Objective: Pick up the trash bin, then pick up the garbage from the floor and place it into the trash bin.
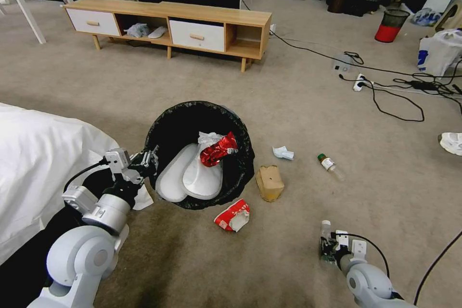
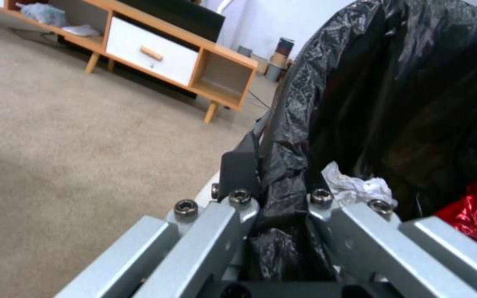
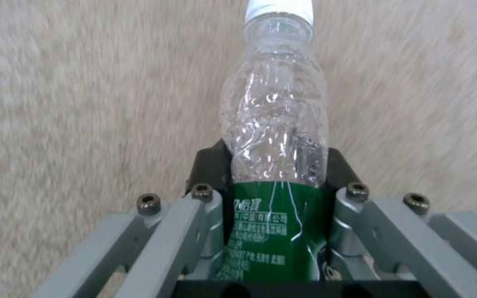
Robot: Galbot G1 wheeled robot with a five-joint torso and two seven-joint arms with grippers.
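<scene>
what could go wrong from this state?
1. The left hand pinches only the trash bin rim through its loose black liner; the bag may slip and the bin tilt or drop.
2. The right hand grips the bottle around its middle, with its top sticking out, so it may pivot or catch the rim.
3. Two white slippers already fill much of the bin.

Green-labelled bottle [image 3: 274,165] between tool [image 3: 274,182] fingers

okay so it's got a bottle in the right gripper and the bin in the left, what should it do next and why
Probably swing the right gripper, shut on the bottle, over to the bin and drop it in. The left gripper pinches the bin's rim, its mouth is open, and the bottle hangs low, off to the bin's right.
</scene>
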